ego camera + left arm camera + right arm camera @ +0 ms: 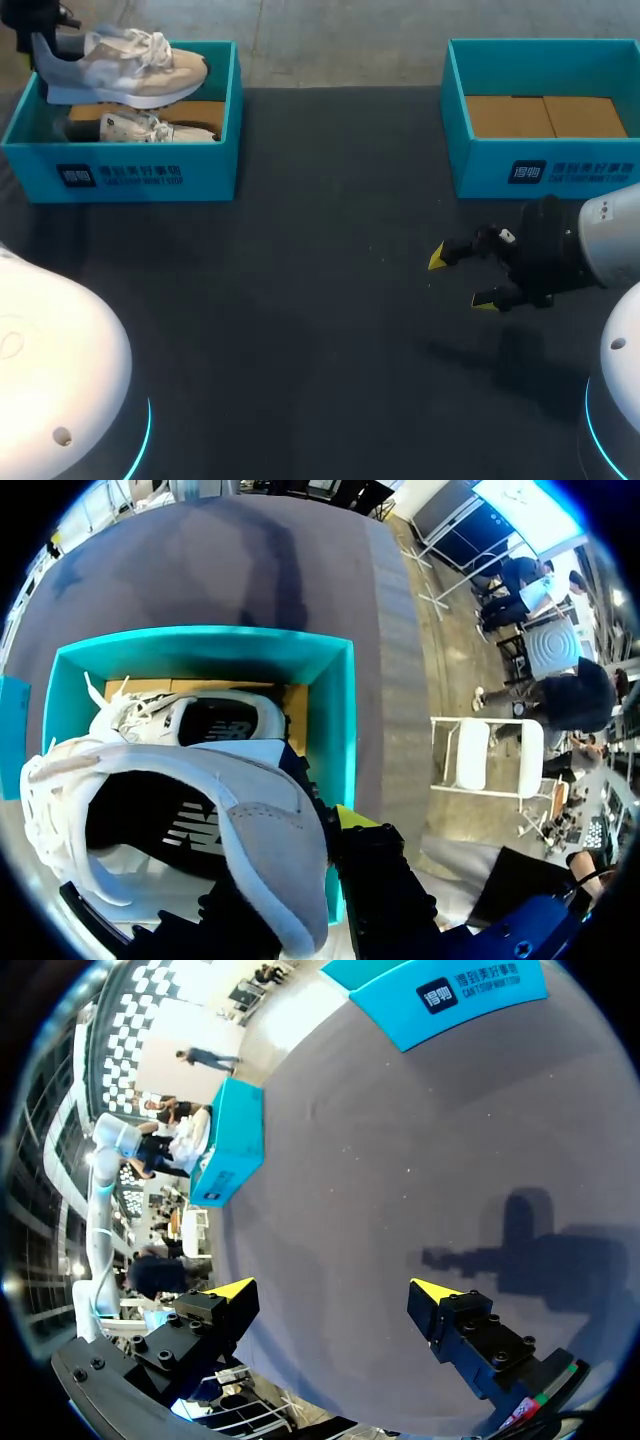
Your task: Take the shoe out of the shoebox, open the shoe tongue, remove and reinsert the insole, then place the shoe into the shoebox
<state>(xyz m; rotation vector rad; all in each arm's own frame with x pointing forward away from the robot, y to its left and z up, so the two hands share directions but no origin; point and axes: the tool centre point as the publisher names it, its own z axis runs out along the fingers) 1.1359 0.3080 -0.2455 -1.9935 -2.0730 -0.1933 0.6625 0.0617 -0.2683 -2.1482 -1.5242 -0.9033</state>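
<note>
Mid take-out, your left claw (315, 845) clamps the shoe (125, 68) above the box (232, 120), right claw (461, 279) gapes empty; next, set it on the tabletop (300, 300).

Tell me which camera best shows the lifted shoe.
The head view: the lifted shoe shows side-on, heel to toe, above the left shoebox. The left wrist view shows its heel, opening and laces, close up; the right wrist view, a small distant glimpse.
</note>
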